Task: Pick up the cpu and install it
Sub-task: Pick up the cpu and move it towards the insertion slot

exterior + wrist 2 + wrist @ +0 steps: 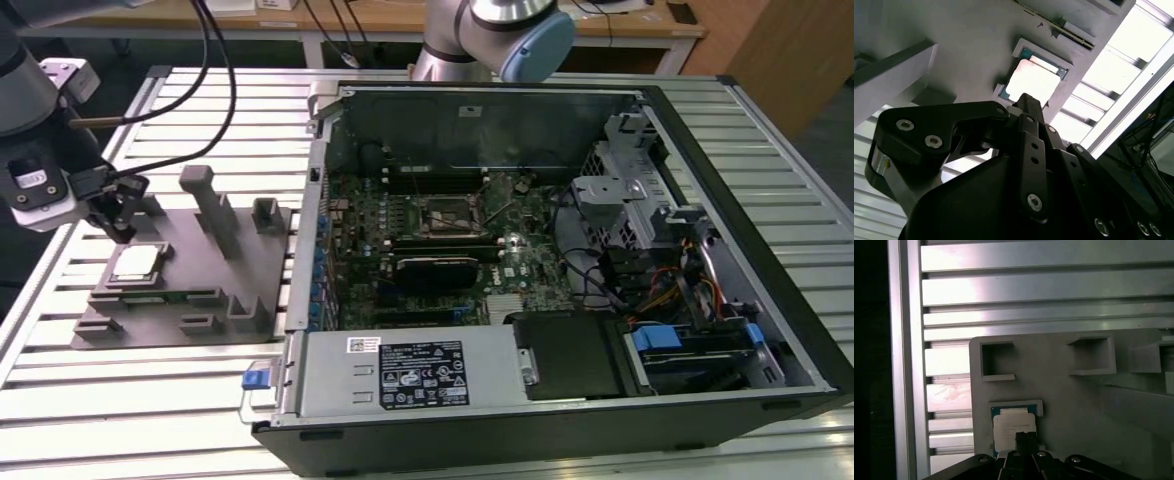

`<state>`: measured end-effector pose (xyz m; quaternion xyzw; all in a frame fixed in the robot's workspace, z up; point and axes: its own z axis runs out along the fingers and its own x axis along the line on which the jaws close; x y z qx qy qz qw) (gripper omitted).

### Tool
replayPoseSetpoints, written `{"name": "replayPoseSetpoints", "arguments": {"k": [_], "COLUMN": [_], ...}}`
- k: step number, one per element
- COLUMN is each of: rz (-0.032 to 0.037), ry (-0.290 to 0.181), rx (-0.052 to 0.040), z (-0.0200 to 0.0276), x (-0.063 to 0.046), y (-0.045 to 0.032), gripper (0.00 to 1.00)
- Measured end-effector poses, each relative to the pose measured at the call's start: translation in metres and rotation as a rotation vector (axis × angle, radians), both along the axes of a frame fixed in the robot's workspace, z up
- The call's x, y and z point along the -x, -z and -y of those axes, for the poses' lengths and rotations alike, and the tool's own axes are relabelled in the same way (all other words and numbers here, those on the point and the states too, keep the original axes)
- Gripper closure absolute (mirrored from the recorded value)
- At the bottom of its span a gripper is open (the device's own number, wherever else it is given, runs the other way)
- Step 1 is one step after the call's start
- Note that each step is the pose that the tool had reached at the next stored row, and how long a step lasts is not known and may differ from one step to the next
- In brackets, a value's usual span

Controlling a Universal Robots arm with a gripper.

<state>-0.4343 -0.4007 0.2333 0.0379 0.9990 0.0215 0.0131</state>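
Cpu [136, 263] noted lying flat in its recess on the grey fixture tray [171, 322], not yet lifted. Gripper [120, 228] poised just above it, fingers pressed together, nothing pinched. If lowered thus, the lid would likely be struck or scraped rather than straddled, and the chip tipped in its recess.
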Motion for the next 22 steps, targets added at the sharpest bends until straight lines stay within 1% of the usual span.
{"name": "replayPoseSetpoints", "arguments": {"k": [9,22], "rz": [0.0003,-0.0006], "ry": [0.000,0.000], "rx": [-0.0002,0.0012], "z": [0.0037,0.0040], "x": [0.001,0.002], "y": [0.0098,0.0209], "gripper": [0.89,0.89]}}
